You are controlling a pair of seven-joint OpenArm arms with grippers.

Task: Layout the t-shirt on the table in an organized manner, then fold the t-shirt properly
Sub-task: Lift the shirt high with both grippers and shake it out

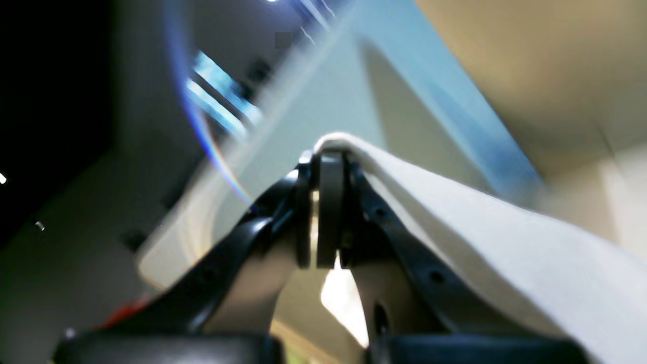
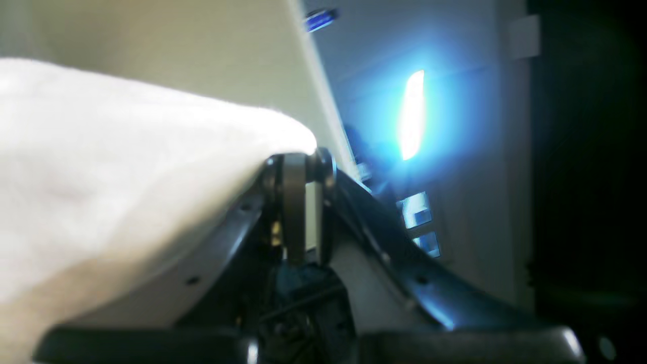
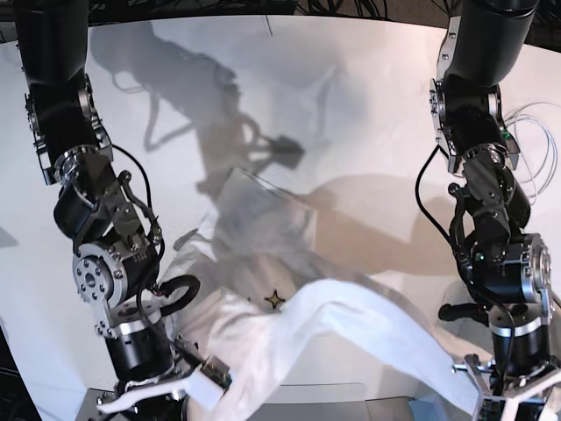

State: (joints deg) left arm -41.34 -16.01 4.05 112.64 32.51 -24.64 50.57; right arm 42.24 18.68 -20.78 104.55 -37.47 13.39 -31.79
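Left fingers [image 1: 328, 212] clenched on a white fold of the t-shirt [image 3: 289, 338]; right fingers [image 2: 298, 202] clamped on another edge of it. Stretched between both arms, lifted above the tabletop [image 3: 351, 105], middle sagging toward it. Print mostly hidden (only one small star visible). Both wrist views blurred, backgrounds unreadable. Grippers cut off at the bottom edge of the base view.

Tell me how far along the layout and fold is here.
Done: nothing looks finished; the t-shirt is crumpled, not flat. In hand: left tool and right tool each pinch white cloth, holding it draped between them above the table. Left: spreading it flat, then every fold.
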